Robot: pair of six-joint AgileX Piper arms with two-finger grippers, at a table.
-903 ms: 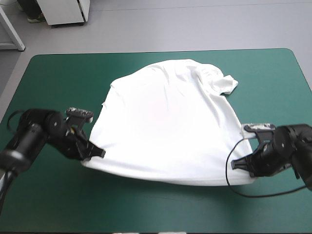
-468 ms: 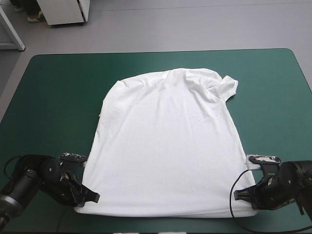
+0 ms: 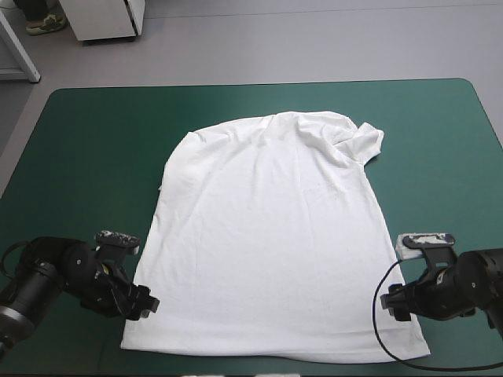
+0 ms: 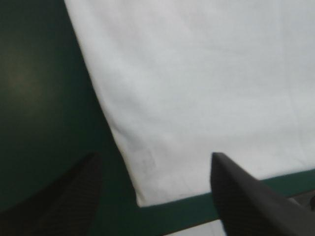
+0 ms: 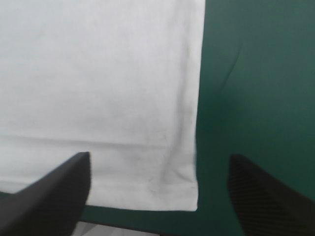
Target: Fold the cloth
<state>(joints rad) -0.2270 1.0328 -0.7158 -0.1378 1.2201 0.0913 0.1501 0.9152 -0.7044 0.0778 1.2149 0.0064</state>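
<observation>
1. The left end effector (image 4: 156,157) has its black fingers (image 4: 69,196) spread wide and pinches nothing. One hem corner of the T-shirt (image 4: 197,88) lies flat on the teal-green cover (image 4: 39,98) between them.
2. The right end effector (image 5: 160,156) is spread wide too, with the opposite hem corner lying flat between its fingers.
3. The T-shirt is spread flat across the middle of the worktop (image 3: 94,141), hem toward the near edge and neck end toward the far edge.
4. One sleeve lies crumpled at the T-shirt's far right.

My left gripper (image 3: 146,303) sits low at the near left, my right gripper (image 3: 391,302) at the near right, both pointing inward, fingers spread apart.
</observation>
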